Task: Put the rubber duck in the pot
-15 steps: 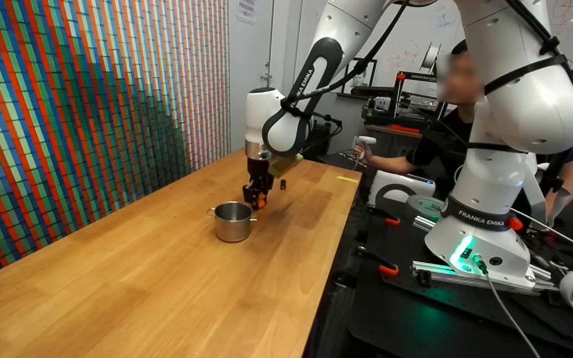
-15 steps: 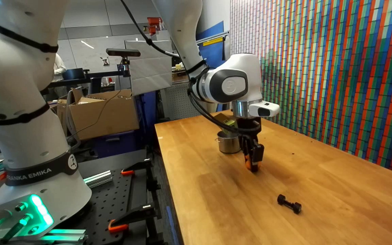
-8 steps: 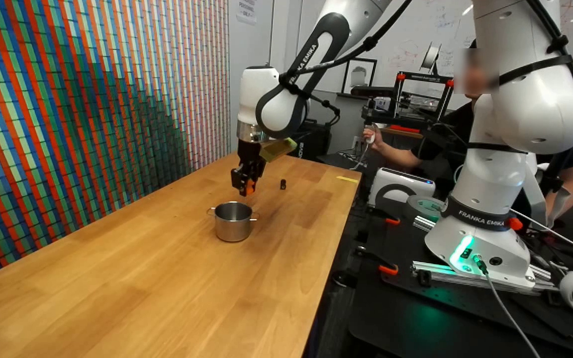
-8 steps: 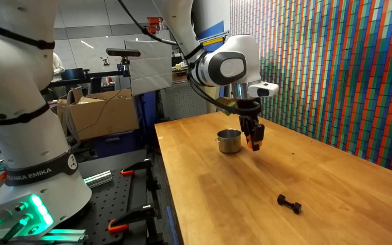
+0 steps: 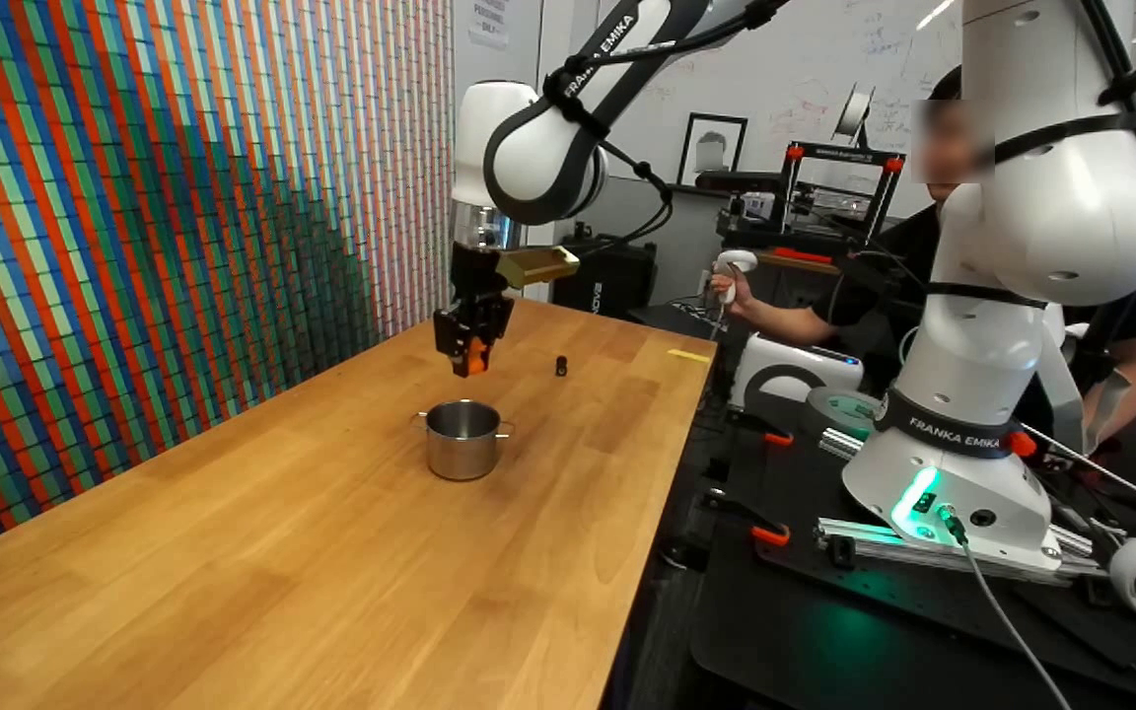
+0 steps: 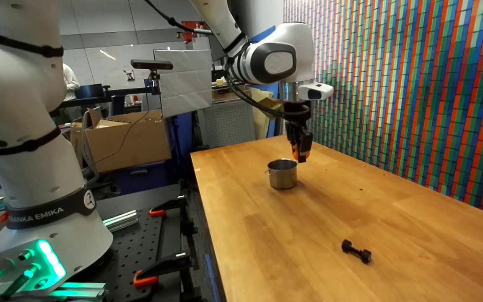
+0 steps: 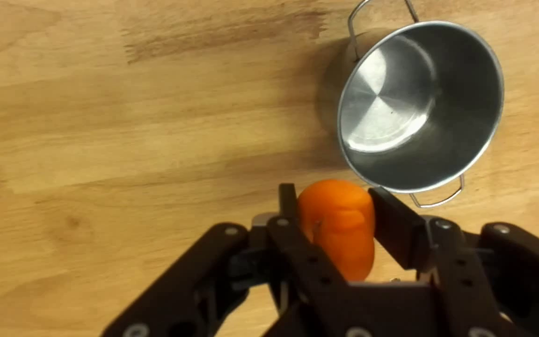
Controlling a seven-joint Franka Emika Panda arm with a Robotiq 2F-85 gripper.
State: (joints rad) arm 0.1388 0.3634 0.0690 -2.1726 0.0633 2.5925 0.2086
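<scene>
The orange rubber duck (image 7: 342, 224) is held between the two black fingers of my gripper (image 7: 332, 194) in the wrist view. Both fingers touch its sides. In both exterior views the gripper (image 5: 469, 357) (image 6: 300, 152) hangs above the table with the duck (image 5: 478, 355) (image 6: 295, 152) partly hidden by the fingers. The silver pot (image 5: 462, 454) stands upright on the table, and it also shows in an exterior view (image 6: 282, 176). In the wrist view the pot's inner wall (image 7: 468, 93) is visible and its inside is bare. The duck is above rim height, off to one side of the pot.
A small black dumbbell-shaped object (image 6: 356, 251) lies on the wooden table (image 6: 266, 243); it also shows in an exterior view (image 5: 561, 366). A colourful tiled wall (image 5: 183, 197) runs along the table's long edge. A person (image 5: 795, 320) sits behind the robot base with a controller.
The gripper has risen from near the table with the duck in it. It has also moved sideways, closer to the pot. The pot and the black object have not moved.
</scene>
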